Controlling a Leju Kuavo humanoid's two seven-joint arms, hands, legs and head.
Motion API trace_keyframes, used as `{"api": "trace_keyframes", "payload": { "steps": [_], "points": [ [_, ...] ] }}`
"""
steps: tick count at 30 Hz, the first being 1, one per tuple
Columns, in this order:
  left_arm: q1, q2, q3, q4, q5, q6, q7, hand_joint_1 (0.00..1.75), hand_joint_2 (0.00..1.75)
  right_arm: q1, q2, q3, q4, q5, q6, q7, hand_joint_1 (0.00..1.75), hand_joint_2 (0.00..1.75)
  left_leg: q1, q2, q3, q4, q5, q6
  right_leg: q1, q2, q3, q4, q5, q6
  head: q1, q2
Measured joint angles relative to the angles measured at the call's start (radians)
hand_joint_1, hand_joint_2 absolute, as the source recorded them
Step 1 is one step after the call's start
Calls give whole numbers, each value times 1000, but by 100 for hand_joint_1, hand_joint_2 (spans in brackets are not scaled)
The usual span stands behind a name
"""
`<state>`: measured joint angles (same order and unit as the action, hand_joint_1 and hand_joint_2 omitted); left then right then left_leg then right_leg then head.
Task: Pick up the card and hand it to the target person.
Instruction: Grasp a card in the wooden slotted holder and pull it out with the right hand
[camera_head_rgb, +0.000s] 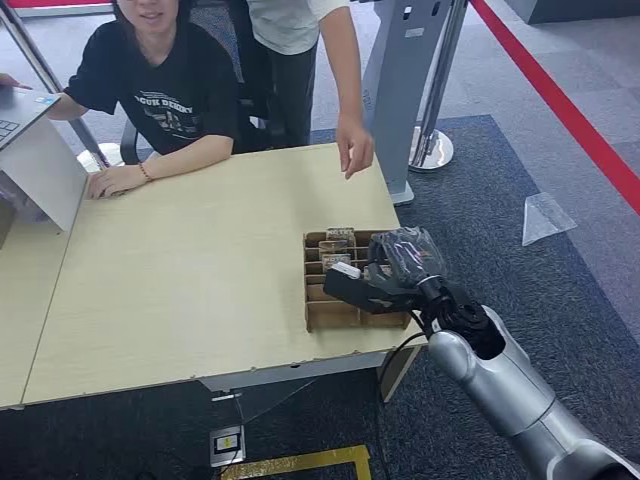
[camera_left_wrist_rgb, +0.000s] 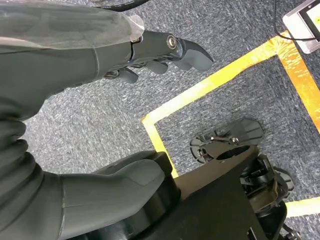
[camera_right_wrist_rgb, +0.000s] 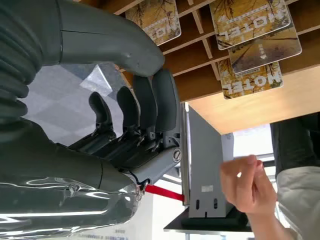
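Note:
A brown cardboard rack (camera_head_rgb: 317, 312) with slots stands at the table's near right corner. Several yellow "MOTEL" cards (camera_head_rgb: 340, 240) sit in its far slots; up close they are the cards (camera_right_wrist_rgb: 260, 47). My right hand (camera_head_rgb: 370, 285) hovers low over the rack's right half. Its thumb (camera_right_wrist_rgb: 113, 40) stretches towards one card (camera_right_wrist_rgb: 154, 17), and its fingers (camera_right_wrist_rgb: 151, 100) are bent beneath the thumb with a gap and no card between them. My left hand (camera_left_wrist_rgb: 113, 100) hangs over the carpet, fingers apart, holding nothing. A standing person's hand (camera_head_rgb: 355, 145) hangs over the table's far right corner.
A seated person in a black T-shirt (camera_head_rgb: 170, 90) leans on the table's far edge. An open laptop (camera_head_rgb: 34, 150) stands at the left. A grey stand base (camera_head_rgb: 400, 110) and a red barrier belt (camera_head_rgb: 573, 110) lie to the right of the light wooden table (camera_head_rgb: 189, 280).

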<state>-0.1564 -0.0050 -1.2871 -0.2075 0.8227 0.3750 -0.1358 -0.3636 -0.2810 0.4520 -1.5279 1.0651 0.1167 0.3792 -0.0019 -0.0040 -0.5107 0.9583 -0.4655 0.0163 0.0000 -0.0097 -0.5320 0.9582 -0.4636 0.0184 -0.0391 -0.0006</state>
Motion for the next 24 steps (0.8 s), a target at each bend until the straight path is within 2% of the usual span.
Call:
{"api": "trace_keyframes", "payload": {
  "steps": [7,11,19,24],
  "points": [
    [-4,-2,0,0,0,0,0,0,175,-32,0,-4,93,-21,-32,-25,90,175,0,0,0,0,0,0,0,0,0,0,0,0,0,0],
    [-4,-3,0,0,0,0,0,0,175,-45,0,-5,130,-22,-33,-26,82,175,0,0,0,0,0,0,0,0,0,0,0,0,0,0],
    [-4,-6,0,0,1,0,0,0,175,-70,0,-4,198,-35,-33,-37,83,175,0,0,0,0,0,0,0,0,0,0,0,0,0,0],
    [-4,-9,0,0,0,0,0,0,175,-80,0,-4,237,-39,-33,-44,90,175,0,0,0,0,0,0,0,0,0,0,0,0,0,0]
  ]
}}
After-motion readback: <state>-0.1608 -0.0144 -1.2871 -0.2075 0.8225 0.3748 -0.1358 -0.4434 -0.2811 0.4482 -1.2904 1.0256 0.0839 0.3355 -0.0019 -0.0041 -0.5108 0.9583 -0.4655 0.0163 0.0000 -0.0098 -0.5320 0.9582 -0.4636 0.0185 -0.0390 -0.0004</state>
